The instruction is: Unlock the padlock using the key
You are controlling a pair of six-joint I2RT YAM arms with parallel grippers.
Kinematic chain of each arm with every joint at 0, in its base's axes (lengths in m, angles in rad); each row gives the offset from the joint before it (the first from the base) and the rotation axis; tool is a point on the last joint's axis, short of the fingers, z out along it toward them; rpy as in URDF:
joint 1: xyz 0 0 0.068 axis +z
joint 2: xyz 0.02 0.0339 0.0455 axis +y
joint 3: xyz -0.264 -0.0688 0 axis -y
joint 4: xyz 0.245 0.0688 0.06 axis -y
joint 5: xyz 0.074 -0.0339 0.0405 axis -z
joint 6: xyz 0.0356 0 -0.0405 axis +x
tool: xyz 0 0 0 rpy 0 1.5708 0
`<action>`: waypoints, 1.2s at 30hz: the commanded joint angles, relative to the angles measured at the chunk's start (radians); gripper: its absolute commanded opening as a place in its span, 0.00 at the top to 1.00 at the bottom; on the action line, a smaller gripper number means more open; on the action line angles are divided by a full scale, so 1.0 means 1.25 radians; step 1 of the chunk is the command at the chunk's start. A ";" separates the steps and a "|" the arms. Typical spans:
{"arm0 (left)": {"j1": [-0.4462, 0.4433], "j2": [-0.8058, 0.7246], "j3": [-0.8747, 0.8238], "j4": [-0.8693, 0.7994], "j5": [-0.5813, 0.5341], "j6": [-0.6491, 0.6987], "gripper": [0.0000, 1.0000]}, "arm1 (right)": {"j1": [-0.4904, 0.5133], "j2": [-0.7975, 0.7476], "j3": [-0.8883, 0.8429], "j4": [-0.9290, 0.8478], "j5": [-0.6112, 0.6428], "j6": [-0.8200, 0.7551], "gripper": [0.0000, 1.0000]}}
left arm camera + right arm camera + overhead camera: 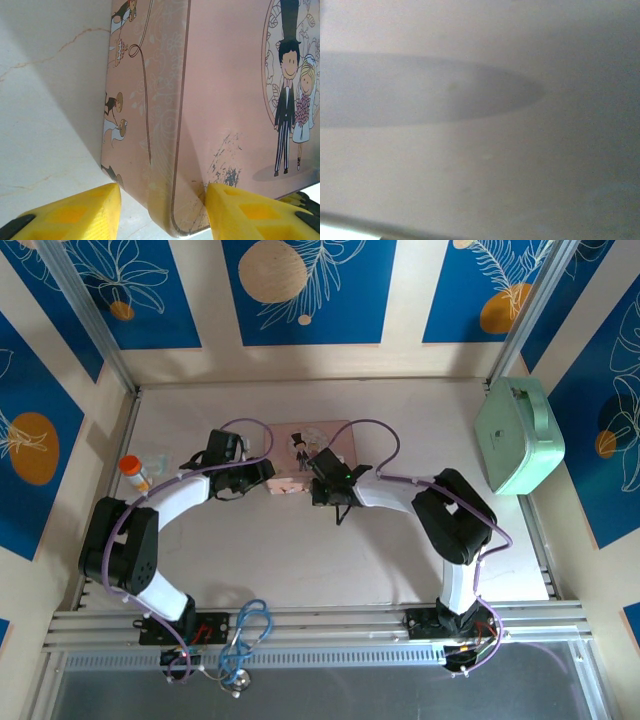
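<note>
The pink tin [300, 445] with the cartoon couple lies in the middle of the table. My left gripper [268, 480] is at its near left corner. In the left wrist view the tin's corner [170, 200] sits between the yellow fingers [250, 210]: one presses on the lid, the other meets the bottom edge. My right gripper [325, 475] hovers low over the tin's near right part. Its wrist view is a blurred pinkish-grey surface, very close. The padlock and the key are hidden.
A mint-green case [518, 435] stands at the right wall. An orange-capped bottle [135, 472] lies at the left edge. A blue cable loop [245, 625] hangs on the front rail [320, 620].
</note>
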State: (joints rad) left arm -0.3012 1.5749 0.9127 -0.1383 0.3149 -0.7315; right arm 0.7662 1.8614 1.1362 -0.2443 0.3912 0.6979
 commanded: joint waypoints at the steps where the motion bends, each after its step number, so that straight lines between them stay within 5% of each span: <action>1: 0.005 0.026 0.011 -0.019 0.005 0.015 0.52 | 0.019 -0.007 0.015 0.017 0.012 -0.030 0.90; 27: 0.005 0.030 -0.006 0.000 0.018 0.005 0.53 | 0.081 0.118 0.216 -0.121 0.076 -0.088 0.90; 32: 0.006 0.026 -0.002 -0.003 0.021 0.004 0.53 | 0.083 0.102 0.224 -0.145 0.075 -0.085 0.82; 36: 0.013 0.024 0.002 -0.002 0.026 -0.001 0.53 | 0.087 0.014 0.162 -0.099 0.047 -0.091 0.65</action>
State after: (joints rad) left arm -0.2993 1.5864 0.9127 -0.1112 0.3336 -0.7326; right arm 0.8707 1.9755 1.3735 -0.3832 0.4583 0.5911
